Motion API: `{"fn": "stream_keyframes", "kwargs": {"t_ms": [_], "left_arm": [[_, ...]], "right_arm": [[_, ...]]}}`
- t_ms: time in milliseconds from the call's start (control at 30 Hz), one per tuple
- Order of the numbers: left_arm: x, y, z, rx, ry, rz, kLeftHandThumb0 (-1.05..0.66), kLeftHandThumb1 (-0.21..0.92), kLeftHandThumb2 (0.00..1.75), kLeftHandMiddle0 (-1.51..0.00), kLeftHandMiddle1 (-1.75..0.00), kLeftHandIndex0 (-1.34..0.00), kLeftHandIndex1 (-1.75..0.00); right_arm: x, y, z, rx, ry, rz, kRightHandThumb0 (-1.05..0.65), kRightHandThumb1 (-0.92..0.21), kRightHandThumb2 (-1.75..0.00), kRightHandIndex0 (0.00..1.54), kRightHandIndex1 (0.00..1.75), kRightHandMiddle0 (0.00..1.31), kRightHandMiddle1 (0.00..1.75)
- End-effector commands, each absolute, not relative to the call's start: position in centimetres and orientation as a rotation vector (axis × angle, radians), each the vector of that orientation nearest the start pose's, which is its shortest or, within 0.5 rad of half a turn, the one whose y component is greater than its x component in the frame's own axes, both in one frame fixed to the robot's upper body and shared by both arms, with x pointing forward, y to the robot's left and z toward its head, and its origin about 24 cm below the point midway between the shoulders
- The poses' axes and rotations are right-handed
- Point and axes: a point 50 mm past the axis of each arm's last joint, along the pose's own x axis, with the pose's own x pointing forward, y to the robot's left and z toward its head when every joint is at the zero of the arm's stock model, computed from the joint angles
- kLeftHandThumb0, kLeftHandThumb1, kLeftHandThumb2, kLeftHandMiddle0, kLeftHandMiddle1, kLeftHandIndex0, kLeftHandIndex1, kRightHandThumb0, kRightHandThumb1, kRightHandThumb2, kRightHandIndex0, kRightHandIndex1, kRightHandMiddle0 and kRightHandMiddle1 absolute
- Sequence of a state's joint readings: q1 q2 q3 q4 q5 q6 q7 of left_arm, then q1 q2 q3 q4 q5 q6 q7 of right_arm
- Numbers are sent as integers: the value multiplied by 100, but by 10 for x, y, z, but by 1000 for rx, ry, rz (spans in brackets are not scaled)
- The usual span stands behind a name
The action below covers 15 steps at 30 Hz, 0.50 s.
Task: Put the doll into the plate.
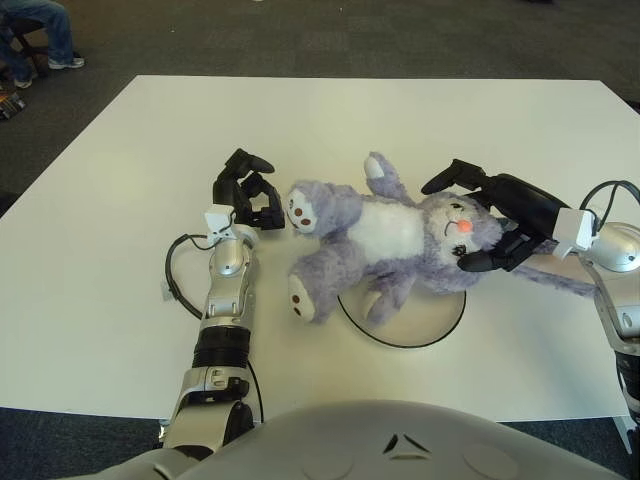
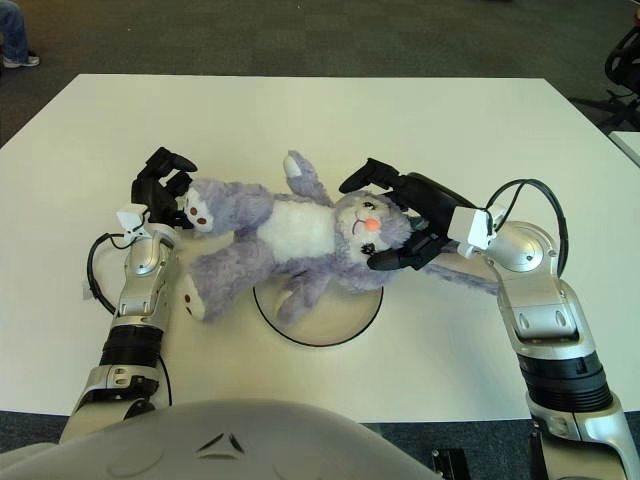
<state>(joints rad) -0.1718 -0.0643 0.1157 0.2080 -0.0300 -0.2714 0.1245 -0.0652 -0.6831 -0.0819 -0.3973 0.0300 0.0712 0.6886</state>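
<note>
Fingers [image 1: 478,262] of the right hand [image 1: 500,215] clasp the doll's [image 1: 385,240] head; its body stretches leftward, half over the plate [image 1: 440,325] on the counter [image 1: 120,150], feet beside the curled, empty left hand [image 1: 248,195].

From my station, the doll [image 1: 385,240] reads as shaggy lilac plush with a white fleecy belly, brown stitched paw pads and a small glossy orange nose. The plate [image 1: 425,315] looks smooth and matt white — only its thin dark rim sets it off from the table [image 1: 120,150], itself smooth, matt white. Both hands — left hand [image 1: 247,195] and right hand [image 1: 495,215] — show black plastic fingers; the forearms behind them are brushed silver metal. I see dark grey carpet [image 1: 300,35] beyond, rough-textured.
</note>
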Motion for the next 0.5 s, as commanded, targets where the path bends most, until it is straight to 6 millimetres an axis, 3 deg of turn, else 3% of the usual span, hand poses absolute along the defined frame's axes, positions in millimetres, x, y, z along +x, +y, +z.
{"fn": "stream_keyframes", "kwargs": {"t_ms": [0,167,467], "left_arm": [[276,159,44,-117,-155,205,-1,-10,175,-94,-175,-75,-161],[276,159,44,-118,-154,204,-1,-10,175,-94,-175,-74,-163],[276,159,44,-113,-152,205,-1,-9,175,-93,-175,-73,-164]], "right_arm": [[240,-208,168,-776,-188,636,-73,-41,-70,98,175,0,99],[241,-211,168,-776,-205,594,-75,-43,-69,102,175,0,94],[244,-213,170,-813,-271,507,-82,-53,-57,112,175,0,66]]}}
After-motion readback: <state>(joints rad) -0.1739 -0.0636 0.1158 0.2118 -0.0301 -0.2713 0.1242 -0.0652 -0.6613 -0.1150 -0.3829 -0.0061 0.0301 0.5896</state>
